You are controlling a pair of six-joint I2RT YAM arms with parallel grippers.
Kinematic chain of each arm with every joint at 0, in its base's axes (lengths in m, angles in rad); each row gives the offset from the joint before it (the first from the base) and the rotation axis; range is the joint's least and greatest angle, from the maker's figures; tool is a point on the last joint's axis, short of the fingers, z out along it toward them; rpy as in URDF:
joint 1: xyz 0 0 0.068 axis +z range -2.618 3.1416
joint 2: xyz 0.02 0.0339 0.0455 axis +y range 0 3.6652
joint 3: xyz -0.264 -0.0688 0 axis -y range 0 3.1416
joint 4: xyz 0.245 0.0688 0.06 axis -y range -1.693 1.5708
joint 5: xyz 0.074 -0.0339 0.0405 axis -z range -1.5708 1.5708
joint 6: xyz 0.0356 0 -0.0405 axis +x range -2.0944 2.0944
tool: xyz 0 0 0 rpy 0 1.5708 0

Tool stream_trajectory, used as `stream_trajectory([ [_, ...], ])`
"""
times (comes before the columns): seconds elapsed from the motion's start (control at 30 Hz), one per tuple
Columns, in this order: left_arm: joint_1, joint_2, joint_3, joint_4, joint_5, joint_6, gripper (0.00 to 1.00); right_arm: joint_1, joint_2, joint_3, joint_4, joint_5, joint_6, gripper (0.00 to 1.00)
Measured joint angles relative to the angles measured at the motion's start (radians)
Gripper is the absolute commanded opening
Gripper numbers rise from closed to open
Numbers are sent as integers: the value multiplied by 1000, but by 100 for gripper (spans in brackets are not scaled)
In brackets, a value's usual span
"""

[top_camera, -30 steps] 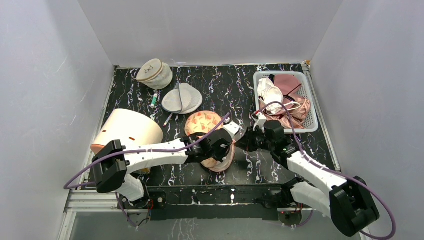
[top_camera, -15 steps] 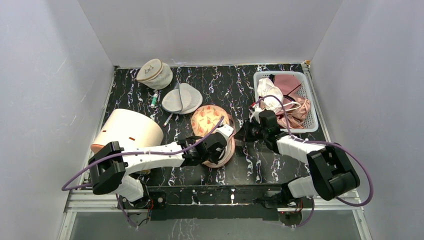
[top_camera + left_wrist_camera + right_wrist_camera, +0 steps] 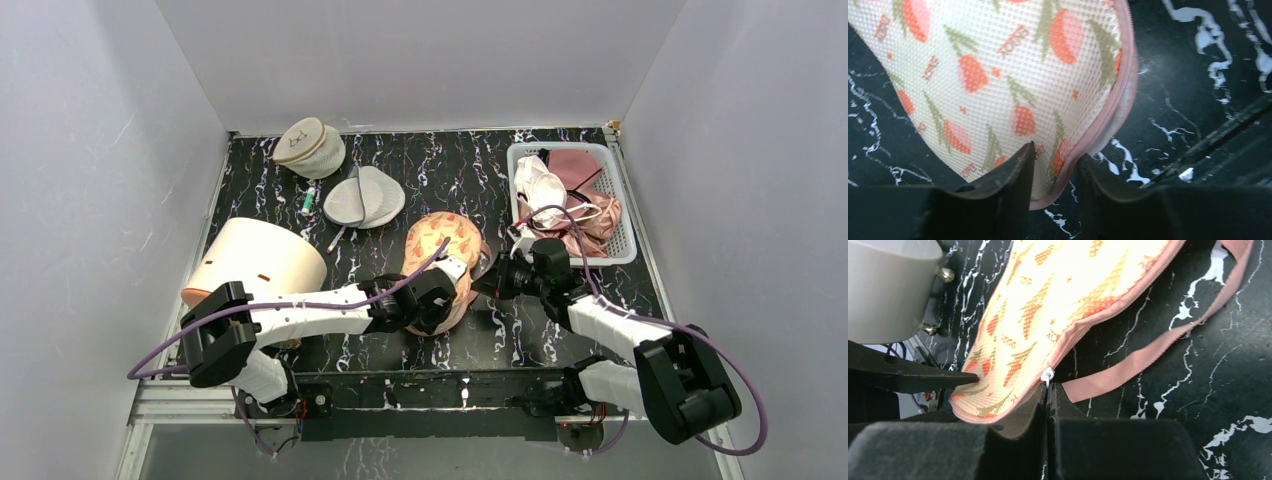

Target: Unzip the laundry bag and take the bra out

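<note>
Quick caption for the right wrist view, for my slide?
Right end effector pinches the white zipper pull of the peach floral-print mesh laundry bag.

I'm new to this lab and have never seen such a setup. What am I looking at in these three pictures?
Two white robot arms with two-finger grippers work on a black marbled table. The overhead picture shows both; the other two come from a camera on each wrist. The left gripper is partly open around the edge of a peach floral mesh laundry bag; the right gripper is shut on its white zipper pull. Also there: a white plastic basket of garments, a flat white mesh pouch, a round beige-topped pouch and a cream drum.
</note>
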Motion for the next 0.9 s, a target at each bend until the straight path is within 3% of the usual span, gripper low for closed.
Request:
stream_trajectory([
  [0.17, 0, -5, 35, 25, 82, 20, 57, 39, -72, -34, 6, 1, 37, 0],
  [0.33, -1, -16, 50, 68, 127, 15, 58, 80, -94, -48, 0, 3, 63, 0],
  [0.53, -1, 64, 138, 40, 84, -6, 45, 94, -104, -48, 0, 11, 74, 0],
  [0.9, -2, 127, 144, -2, 32, -16, 11, 110, -167, -82, -2, 39, 110, 0],
])
